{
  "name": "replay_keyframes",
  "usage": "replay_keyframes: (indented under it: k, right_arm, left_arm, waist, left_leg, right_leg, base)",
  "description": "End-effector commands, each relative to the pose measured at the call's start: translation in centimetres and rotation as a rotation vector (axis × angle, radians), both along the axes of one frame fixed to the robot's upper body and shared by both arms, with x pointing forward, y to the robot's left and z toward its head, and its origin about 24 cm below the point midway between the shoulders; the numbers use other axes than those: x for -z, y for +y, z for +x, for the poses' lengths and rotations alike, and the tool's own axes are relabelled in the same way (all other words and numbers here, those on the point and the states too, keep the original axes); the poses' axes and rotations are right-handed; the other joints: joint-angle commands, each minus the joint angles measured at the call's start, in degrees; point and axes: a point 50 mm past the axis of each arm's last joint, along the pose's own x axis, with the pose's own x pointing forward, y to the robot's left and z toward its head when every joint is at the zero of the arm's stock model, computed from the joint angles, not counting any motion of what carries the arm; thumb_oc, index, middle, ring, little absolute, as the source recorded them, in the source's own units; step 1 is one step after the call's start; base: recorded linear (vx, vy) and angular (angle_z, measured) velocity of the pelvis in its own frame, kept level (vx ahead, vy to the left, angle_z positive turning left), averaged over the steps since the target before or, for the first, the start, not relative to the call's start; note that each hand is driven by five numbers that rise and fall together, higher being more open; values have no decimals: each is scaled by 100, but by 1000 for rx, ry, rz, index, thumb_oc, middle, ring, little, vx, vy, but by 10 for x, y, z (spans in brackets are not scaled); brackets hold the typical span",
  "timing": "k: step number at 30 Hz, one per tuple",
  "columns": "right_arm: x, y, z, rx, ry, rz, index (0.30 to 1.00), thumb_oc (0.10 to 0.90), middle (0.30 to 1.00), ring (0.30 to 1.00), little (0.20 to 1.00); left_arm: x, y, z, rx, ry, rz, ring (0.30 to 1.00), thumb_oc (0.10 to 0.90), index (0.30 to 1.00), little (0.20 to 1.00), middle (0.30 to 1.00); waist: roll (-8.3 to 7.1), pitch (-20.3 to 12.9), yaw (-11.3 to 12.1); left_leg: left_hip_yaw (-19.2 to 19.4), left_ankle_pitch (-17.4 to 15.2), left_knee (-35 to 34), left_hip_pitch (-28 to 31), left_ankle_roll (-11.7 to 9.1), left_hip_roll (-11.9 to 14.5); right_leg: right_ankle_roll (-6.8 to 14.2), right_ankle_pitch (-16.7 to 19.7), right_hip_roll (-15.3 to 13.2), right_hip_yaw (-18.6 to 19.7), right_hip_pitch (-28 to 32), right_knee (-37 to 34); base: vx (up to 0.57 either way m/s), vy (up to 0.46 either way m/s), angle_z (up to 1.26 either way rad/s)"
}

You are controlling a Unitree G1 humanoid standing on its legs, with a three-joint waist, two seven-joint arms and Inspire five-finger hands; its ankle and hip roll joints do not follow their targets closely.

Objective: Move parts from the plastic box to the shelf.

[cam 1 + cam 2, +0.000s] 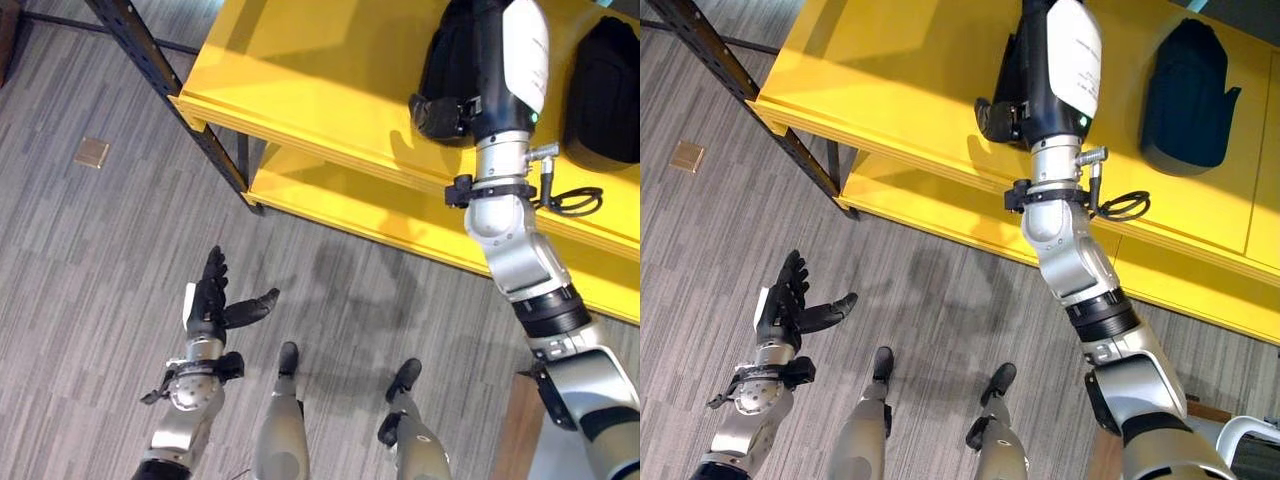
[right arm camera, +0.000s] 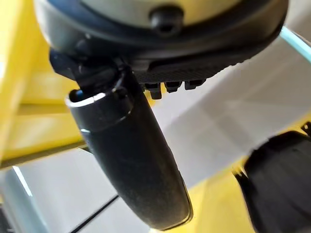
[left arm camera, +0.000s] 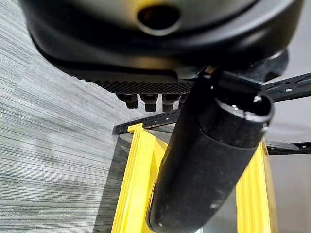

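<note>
Right hand [image 1: 1002, 112] extended over yellow shelf [image 1: 300, 90], near front edge, fingers straight and relaxed, clamped on nothing. Dark part [image 1: 1188, 95] resting on shelf top, toward rear edge, well apart from that hand. Left hand [image 1: 212, 300] low over grey floor [image 1: 90, 260], fingers spread apart, empty.

Two dark parts [image 1: 1188, 95] [image 1: 445, 70] flat on the yellow shelf [image 1: 300, 80].

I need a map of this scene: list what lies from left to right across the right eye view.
Floor plate → left hand, open over the floor → shelf post → right hand over the yellow shelf → dark part on the shelf.
</note>
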Motion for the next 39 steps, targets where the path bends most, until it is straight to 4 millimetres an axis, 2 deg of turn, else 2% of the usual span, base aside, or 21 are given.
replay_keyframes:
  k: [1, 3, 8, 12, 13, 14, 16, 19, 24, 25, 29, 32, 36, 39]
  right_arm:
    - [-52, 0, -36, -34, -313, -43, 1000, 900, 1000, 1000, 1000]
    - [-48, 2, -44, -61, -333, -45, 1000, 900, 1000, 1000, 1000]
    - [-24, 8, -58, -171, -293, -41, 1000, 900, 1000, 1000, 1000]
    - [5, 11, -70, -332, -182, 33, 1000, 900, 1000, 1000, 1000]
    - [5, 11, -70, -332, -182, 33, 1000, 900, 1000, 1000, 1000]
    - [29, 14, -79, -430, -101, 75, 1000, 900, 1000, 1000, 1000]
    - [36, 14, -81, -447, -74, 77, 1000, 900, 1000, 1000, 1000]
    - [71, 8, -92, -499, 93, 62, 1000, 900, 1000, 1000, 1000]
    - [95, -8, -104, -529, 220, 135, 1000, 900, 1000, 1000, 1000]
    - [102, -16, -106, -508, 244, 156, 1000, 900, 1000, 1000, 1000]
    - [107, -22, -108, -484, 254, 176, 1000, 900, 1000, 1000, 1000]
    - [110, -27, -112, -474, 246, 202, 1000, 900, 1000, 1000, 1000]
    - [115, -34, -115, -464, 257, 252, 1000, 900, 1000, 1000, 1000]
    - [117, -35, -116, -450, 256, 276, 1000, 900, 1000, 1000, 1000]
  left_arm:
    - [-36, 2, -1, 16, -179, 81, 1000, 900, 1000, 1000, 1000]
    - [-35, 1, -1, 17, -174, 86, 1000, 900, 1000, 1000, 1000]
    - [-30, 0, -3, 18, -154, 90, 1000, 900, 1000, 1000, 1000]
    - [-26, -1, -5, 17, -132, 105, 1000, 900, 1000, 1000, 1000]
    - [-26, -1, -5, 17, -132, 105, 1000, 900, 1000, 1000, 1000]
    - [-25, -2, -6, 28, -129, 136, 1000, 900, 1000, 1000, 1000]
    - [-24, -2, -7, 31, -125, 144, 1000, 900, 1000, 1000, 1000]
    - [-30, -2, -9, 63, -154, 263, 1000, 900, 1000, 1000, 1000]
    - [-42, -3, -13, 91, -208, 503, 1000, 900, 1000, 1000, 1000]
    - [-48, -4, -14, 105, -244, 606, 1000, 900, 1000, 1000, 1000]
    - [-55, -7, -15, 124, -294, 725, 1000, 900, 1000, 1000, 1000]
    - [-66, -10, -13, 138, -379, 956, 1000, 900, 1000, 1000, 1000]
    - [-78, -19, -5, 152, -492, 1160, 1000, 900, 1000, 1000, 1000]
    - [-84, -23, 2, 132, -543, 1209, 1000, 900, 1000, 1000, 1000]
  waist:
    - [-86, -221, -35]
    - [-102, -247, -70]
    - [-158, -324, -219]
    - [-192, -397, -380]
    - [-192, -397, -380]
    - [-195, -445, -513]
    - [-193, -476, -526]
    - [-178, -594, -751]
    - [-168, -721, -986]
    - [-156, -766, -1042]
    - [-136, -824, -1113]
    - [-122, -868, -1210]
    - [-90, -890, -1316]
    - [-72, -863, -1362]
  left_leg:
    - [388, 299, -524, 142, 420, -235]
    - [405, 292, -520, 167, 420, -215]
    - [486, 284, -516, 276, 406, -178]
    - [591, 292, -547, 425, 392, -121]
    - [591, 292, -547, 425, 392, -121]
    - [685, 311, -591, 553, 377, -80]
    - [712, 314, -617, 603, 371, -69]
    - [853, 322, -683, 831, 334, 9]
    - [1004, 277, -698, 1069, 302, 81]
    - [1069, 260, -702, 1172, 279, 124]
    - [1169, 251, -707, 1296, 248, 187]
    - [1252, 244, -711, 1387, 216, 243]
    - [1356, 243, -715, 1477, 175, 302]
    - [1410, 255, -719, 1515, 154, 337]
  right_leg:
    - [881, -90, -311, 39, 987, 78]
    - [873, -108, -305, 59, 993, 84]
    - [859, -139, -281, 146, 987, 112]
    - [852, -151, -261, 244, 1016, 110]
    - [852, -151, -261, 244, 1016, 110]
    - [856, -152, -241, 303, 1042, 103]
    - [854, -158, -235, 325, 1060, 89]
    - [864, -181, -193, 411, 1139, 46]
    - [864, -246, -129, 529, 1225, 42]
    - [858, -293, -94, 593, 1266, 38]
    - [853, -342, -56, 668, 1307, 33]
    - [857, -382, -24, 755, 1306, 31]
    - [841, -440, 31, 868, 1281, 36]
    - [822, -458, 57, 909, 1264, 33]
  base:
    - [0, 0, 0]
    - [-15, 4, -1]
    - [-21, 7, -5]
    - [-30, 15, -19]
    - [-38, 13, -24]
    - [-26, 2, -24]
    - [-27, 9, -28]
    - [-5, -1, -30]
    - [13, -6, -23]
    - [21, -17, -26]
    - [21, -16, -22]
    - [17, -12, -12]
    - [12, -19, -18]
    - [-7, -25, -11]
